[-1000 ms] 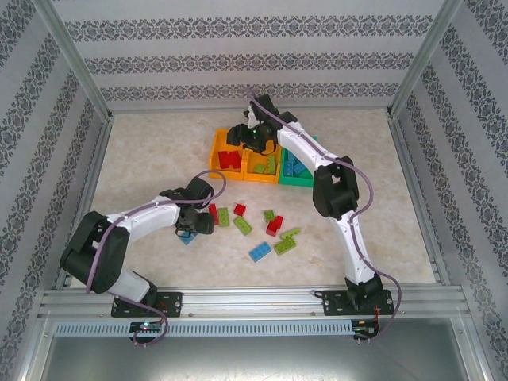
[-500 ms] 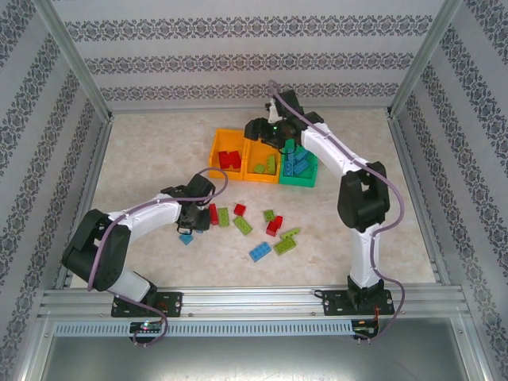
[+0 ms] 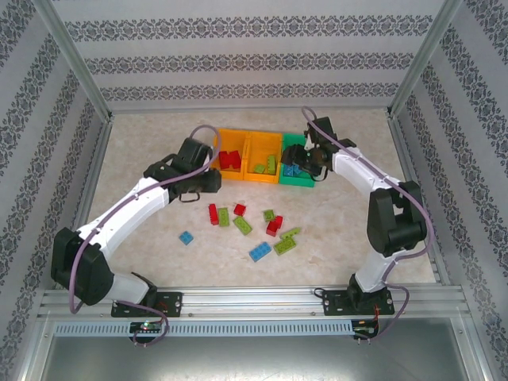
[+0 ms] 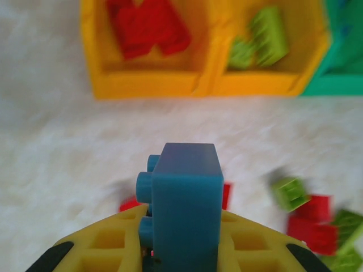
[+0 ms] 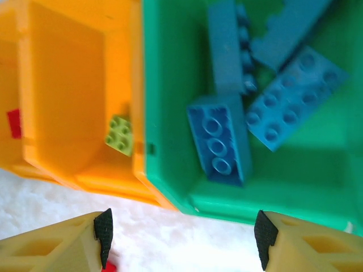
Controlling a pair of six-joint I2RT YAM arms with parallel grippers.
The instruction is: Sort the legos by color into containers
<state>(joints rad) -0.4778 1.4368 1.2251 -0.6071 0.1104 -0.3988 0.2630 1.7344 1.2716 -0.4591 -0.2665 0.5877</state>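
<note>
The left gripper [image 4: 181, 254] was clamped tight on a blue brick [image 4: 187, 198], which stood on end between its yellow fingers [image 4: 108, 249] with the studs facing left. From above, that gripper [image 3: 208, 184] hung over the table [image 3: 135, 159] just in front of the left orange bin [image 3: 215, 163]. The three bins sat touching in a row. The left one held red bricks [image 4: 148, 28], the middle orange bin [image 4: 261, 85] held lime bricks [image 4: 262, 41], and the green bin [image 5: 170, 85] at the right end held several blue bricks [image 5: 218, 141]. Both orange bins lay between the held brick and the green one. The right gripper [image 5: 182, 235] hovered over the green bin's near wall with its jaws well apart and nothing between them, and its arm [image 3: 361, 171] reached across that bin's right side. Nearer the bases, loose pieces were scattered on the table: a red brick [image 3: 213, 213] just beside a lime one [image 3: 224, 216], more red [image 3: 274, 225] and lime [image 3: 286, 240] pieces to their right, and two blue pieces [image 3: 259, 252] [image 3: 186, 237] lying well apart.
</note>
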